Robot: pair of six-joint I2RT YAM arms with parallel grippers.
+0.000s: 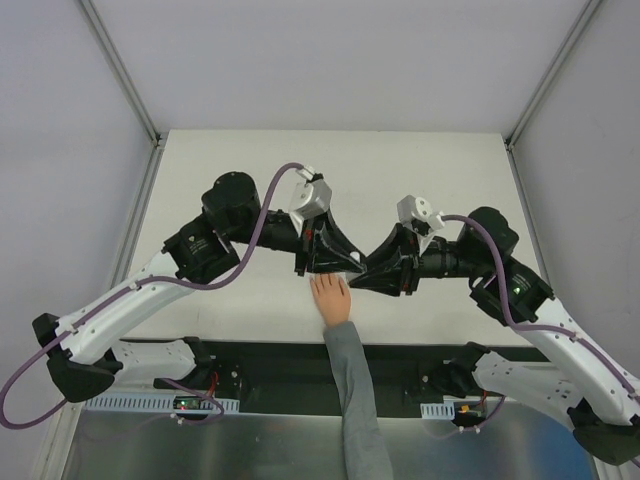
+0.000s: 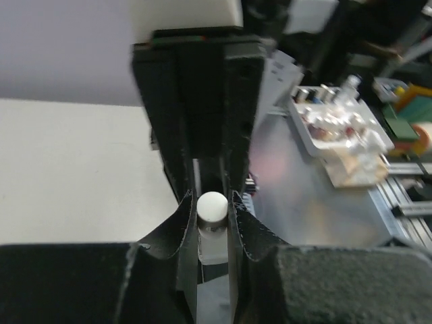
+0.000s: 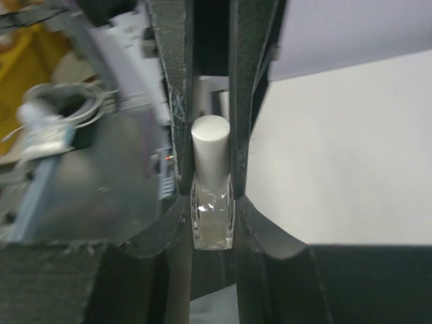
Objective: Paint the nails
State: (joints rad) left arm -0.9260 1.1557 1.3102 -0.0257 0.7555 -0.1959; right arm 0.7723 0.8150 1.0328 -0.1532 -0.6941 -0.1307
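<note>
Mid-table, the right gripper [image 1: 365,270] clamps a clear bottle [image 3: 212,223] while the left gripper [image 1: 343,262] pinches its white cap [image 2: 212,206]; the nails [image 1: 324,281] lie just nearside, towards the near edge of the table [image 1: 420,160].

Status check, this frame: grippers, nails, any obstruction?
Right gripper shut on clear bottle. Left gripper clamped on its white cap. Hand flat, fingertips by the grippers; nails too small to judge. Nothing blocking.

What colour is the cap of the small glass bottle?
The tall round cap is white; the right wrist view shows it best.
</note>
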